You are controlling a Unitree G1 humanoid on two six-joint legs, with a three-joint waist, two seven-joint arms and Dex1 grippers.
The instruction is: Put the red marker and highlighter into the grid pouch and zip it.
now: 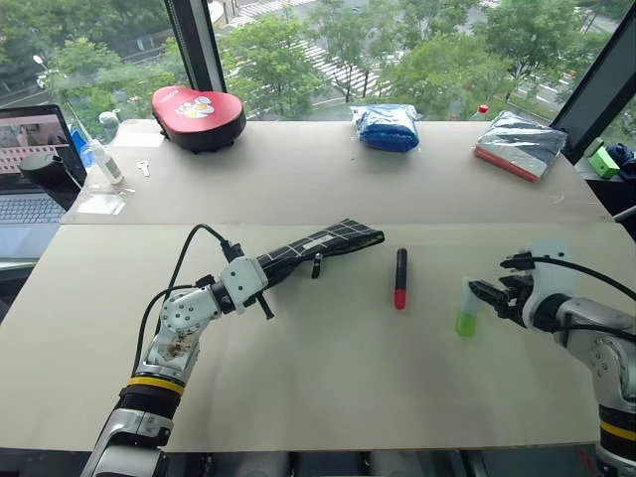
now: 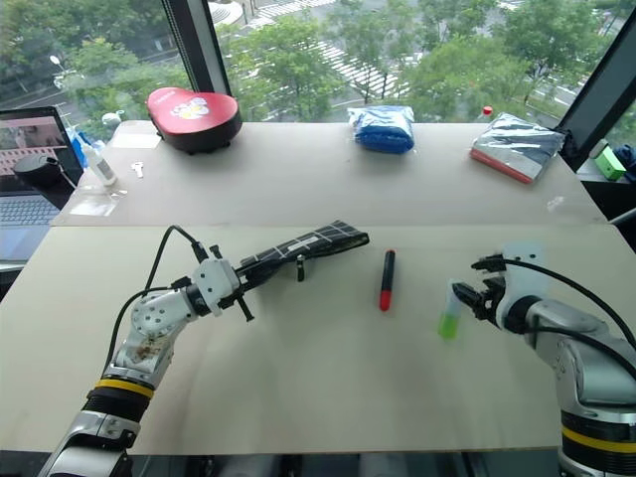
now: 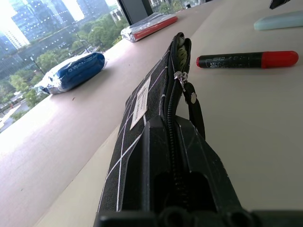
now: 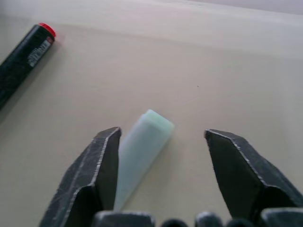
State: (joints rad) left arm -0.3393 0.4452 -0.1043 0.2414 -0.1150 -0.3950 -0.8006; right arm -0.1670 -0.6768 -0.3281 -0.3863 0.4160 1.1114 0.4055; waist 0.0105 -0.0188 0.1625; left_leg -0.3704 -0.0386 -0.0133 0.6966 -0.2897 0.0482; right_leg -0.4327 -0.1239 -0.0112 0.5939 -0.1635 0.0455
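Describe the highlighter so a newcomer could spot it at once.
On the near beige table, look right of the red marker. The highlighter lies between the right claw's open fingers: stubbier, pale mint body, bright green end.

Both head views look down over the surface (image 1: 328, 388) (same scene); wrist views sit close, low over it.

Left gripper (image 1: 260, 281) clamped, arm level; right gripper (image 4: 161, 142) spread wide, angled down.
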